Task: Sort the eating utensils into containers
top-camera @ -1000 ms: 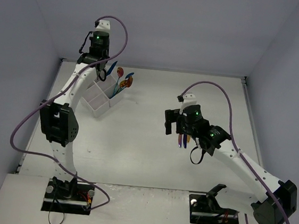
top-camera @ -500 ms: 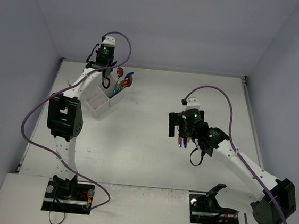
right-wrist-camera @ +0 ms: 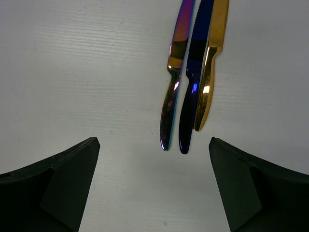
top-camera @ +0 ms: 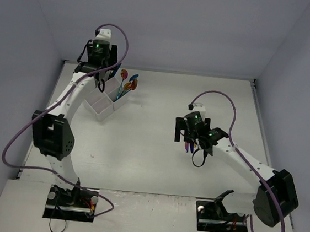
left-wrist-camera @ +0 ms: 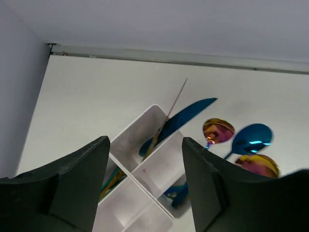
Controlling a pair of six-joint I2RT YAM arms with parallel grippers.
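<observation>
Table (top-camera: 150, 165): white and walled on three sides; the white box (top-camera: 105, 104) sits toward its far left corner, turned corner-on to the arms.
Left arm (top-camera: 68, 98): reaches from its base up the left side and ends above the box's far edge.
Right arm (top-camera: 244, 167): stretched low over the table, its wrist well to the right of the box and nearer the arm bases.
White box (left-wrist-camera: 126, 136): thin walls, crossed into four square compartments.
Left gripper (left-wrist-camera: 145, 145): hangs over the box, fingers parted, nothing between them; the box's middle divider shows through the gap.
Right gripper (right-wrist-camera: 152, 145): fingers spread very wide, holding nothing, above bare table well away from the box.
Three knives (right-wrist-camera: 193, 77): flat on the table side by side, touching or nearly so, just beyond the right gripper's fingers and well right of the box; one purple-rainbow, one dark blue, one gold.
Blue knife (left-wrist-camera: 186, 116): stands tilted in the box's far compartment, serrated blade poking over the rim.
Thin utensil (left-wrist-camera: 170, 113): leans in that same compartment against the blue knife; seen edge-on, so I can't name it.
Spoons (left-wrist-camera: 253, 139): handles in the box's right compartment, four bowls fanned out past that side, one pink-gold, one blue, two gold-pink.
</observation>
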